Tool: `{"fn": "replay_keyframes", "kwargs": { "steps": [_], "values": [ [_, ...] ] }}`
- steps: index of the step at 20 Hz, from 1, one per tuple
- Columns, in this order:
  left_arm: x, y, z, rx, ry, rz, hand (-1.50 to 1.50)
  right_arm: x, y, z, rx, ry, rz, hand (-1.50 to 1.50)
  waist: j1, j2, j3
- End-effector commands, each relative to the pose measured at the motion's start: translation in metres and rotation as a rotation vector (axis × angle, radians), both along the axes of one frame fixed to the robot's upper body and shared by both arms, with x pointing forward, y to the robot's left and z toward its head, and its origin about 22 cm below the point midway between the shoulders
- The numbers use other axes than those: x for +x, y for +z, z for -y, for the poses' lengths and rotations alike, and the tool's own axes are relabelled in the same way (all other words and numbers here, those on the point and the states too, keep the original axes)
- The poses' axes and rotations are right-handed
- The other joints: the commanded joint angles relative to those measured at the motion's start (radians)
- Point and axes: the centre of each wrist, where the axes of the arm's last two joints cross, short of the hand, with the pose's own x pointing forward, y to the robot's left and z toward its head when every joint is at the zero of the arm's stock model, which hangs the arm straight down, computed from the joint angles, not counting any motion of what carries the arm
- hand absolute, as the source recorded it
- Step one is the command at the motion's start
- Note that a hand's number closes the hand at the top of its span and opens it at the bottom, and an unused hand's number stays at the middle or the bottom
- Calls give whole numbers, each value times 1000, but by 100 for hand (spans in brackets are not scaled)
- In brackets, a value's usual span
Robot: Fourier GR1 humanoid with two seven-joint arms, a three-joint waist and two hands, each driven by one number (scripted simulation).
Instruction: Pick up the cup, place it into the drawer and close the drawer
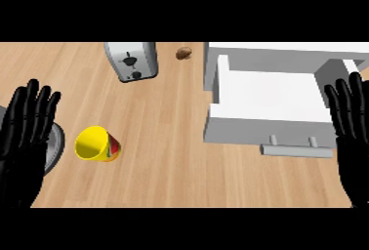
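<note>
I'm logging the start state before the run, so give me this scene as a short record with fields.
cup: yellow, on the counter left of the drawer, touched by neither hand
drawer: white, pulled open, nothing seen inside, handle toward the robot
left hand: open, fingers up, resting at the view's left edge
right hand: open, fingers up, resting at the view's right edge
other: toaster and small brown object at the far side; grey round object partly under the left hand

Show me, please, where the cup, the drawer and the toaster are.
cup [96, 144]: head view, on its yellow inside.
drawer [268, 95]: head view, on the bare white floor inside it.
toaster [132, 61]: head view, on the middle of its grey body.
</note>
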Motion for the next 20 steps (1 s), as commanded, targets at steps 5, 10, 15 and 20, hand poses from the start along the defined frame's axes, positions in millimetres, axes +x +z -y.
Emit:
{"fn": "replay_keyframes", "kwargs": {
  "steps": [5, 10, 15, 20],
  "values": [
    [8, 3, -48, -14, -372, 37, -150, 5, -1, 1, 14, 9, 10, -150, -42, -31, -1],
    [11, -35, -84, -238, -401, -221, -150, 10, -9, -6, -38, 125, -169, -150, -42, -29, 0],
    [36, -44, -127, -243, -409, -257, -150, 28, -5, 12, -40, 134, -177, -150, -49, -30, 2],
    [58, -70, -121, -198, -355, -329, -150, 38, 1, -2, -35, 129, -166, -150, -48, -31, 2]
  ]
}}
